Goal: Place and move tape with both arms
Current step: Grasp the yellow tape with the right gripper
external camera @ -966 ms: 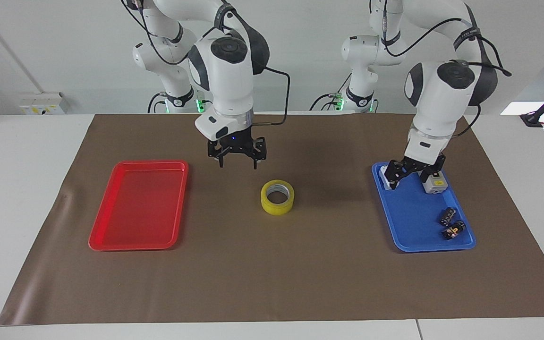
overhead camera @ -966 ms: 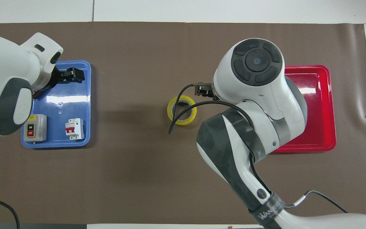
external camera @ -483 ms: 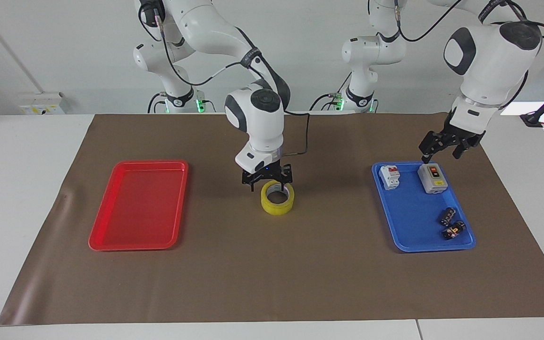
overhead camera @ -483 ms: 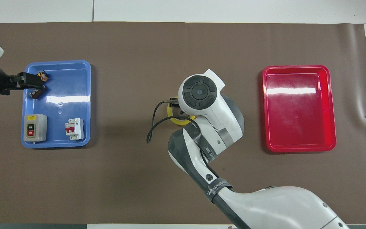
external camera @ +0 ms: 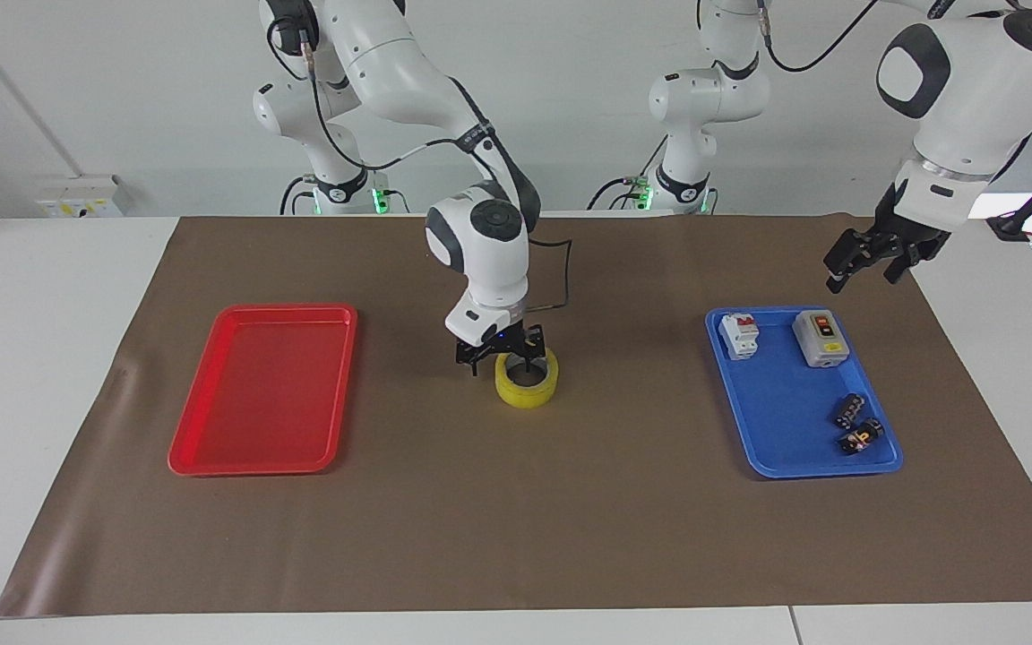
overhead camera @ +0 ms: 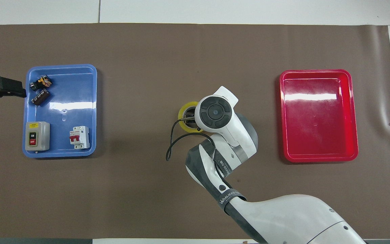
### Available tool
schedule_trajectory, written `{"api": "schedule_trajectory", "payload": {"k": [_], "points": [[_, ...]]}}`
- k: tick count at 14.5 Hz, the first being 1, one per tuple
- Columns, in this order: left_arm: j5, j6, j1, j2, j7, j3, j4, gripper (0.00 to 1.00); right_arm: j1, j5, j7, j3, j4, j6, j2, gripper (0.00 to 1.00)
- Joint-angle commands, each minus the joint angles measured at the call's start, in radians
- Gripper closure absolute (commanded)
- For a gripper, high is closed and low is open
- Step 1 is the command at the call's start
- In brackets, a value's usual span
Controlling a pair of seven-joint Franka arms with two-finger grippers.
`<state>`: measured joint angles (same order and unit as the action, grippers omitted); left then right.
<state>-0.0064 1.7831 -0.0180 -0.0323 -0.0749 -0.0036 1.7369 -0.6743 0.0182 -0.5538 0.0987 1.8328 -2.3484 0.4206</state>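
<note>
Flat on the mat, the tape (external camera: 527, 381) is a translucent yellow ring.

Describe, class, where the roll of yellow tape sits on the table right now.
In the facing view the tape lies on the brown mat mid-table, between the red tray and the blue tray, with the right gripper down at it.

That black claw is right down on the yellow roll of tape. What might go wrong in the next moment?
1. The right gripper sits open at the tape, one finger apparently inside the ring; gripping only one wall could let the roll tilt or slip.
2. Closing off-centre might push the tape along the brown mat instead of catching it.
3. The arm's loose black cable hangs close to the roll and could snag.
</note>
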Motion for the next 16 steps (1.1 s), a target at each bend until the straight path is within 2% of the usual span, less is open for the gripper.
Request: {"api": "schedule_trajectory", "payload": {"k": [1, 3, 5, 7, 8, 9, 10, 13, 14, 16], "points": [[-0.03, -0.021, -0.014, -0.04, 0.038, 0.001, 0.035, 0.0, 0.007, -0.014, 0.026, -0.004, 0.06, -0.076, -0.026, 0.0], [-0.03, -0.019, -0.016, -0.041, 0.043, 0.002, 0.038, 0.0, 0.007, -0.015, 0.026, -0.004, 0.079, -0.098, -0.029, 0.01], [-0.03, -0.004, -0.023, -0.047, 0.069, 0.002, 0.053, 0.0, 0.007, -0.017, 0.026, -0.004, 0.082, -0.103, -0.029, 0.09], [-0.03, 0.015, -0.023, -0.051, 0.105, 0.002, 0.069, 0.0, 0.007, -0.017, 0.026, -0.004, 0.082, -0.103, -0.029, 0.43], [-0.029, 0.012, -0.019, -0.051, 0.11, 0.001, 0.069, 0.0, 0.007, -0.017, 0.026, -0.004, 0.085, -0.103, -0.029, 0.56], [-0.027, 0.006, -0.014, -0.049, 0.11, 0.001, 0.066, 0.0, 0.007, -0.017, 0.026, -0.004, 0.091, -0.104, -0.029, 0.63], [-0.023, -0.002, -0.014, -0.049, 0.11, 0.001, 0.064, 0.0, 0.009, -0.017, 0.025, -0.004, 0.092, -0.106, -0.029, 0.65], [-0.018, -0.025, -0.019, -0.052, 0.11, 0.001, 0.064, 0.0, 0.015, -0.02, 0.014, -0.004, 0.1, -0.127, -0.029, 0.66], [-0.014, -0.022, -0.02, -0.052, 0.11, 0.001, 0.064, 0.0, 0.015, -0.02, 0.014, -0.004, 0.106, -0.133, -0.029, 0.69], [0.009, -0.016, -0.014, -0.054, 0.106, 0.001, 0.066, 0.0, 0.015, -0.02, 0.02, -0.004, 0.12, -0.135, -0.036, 1.0]]}}
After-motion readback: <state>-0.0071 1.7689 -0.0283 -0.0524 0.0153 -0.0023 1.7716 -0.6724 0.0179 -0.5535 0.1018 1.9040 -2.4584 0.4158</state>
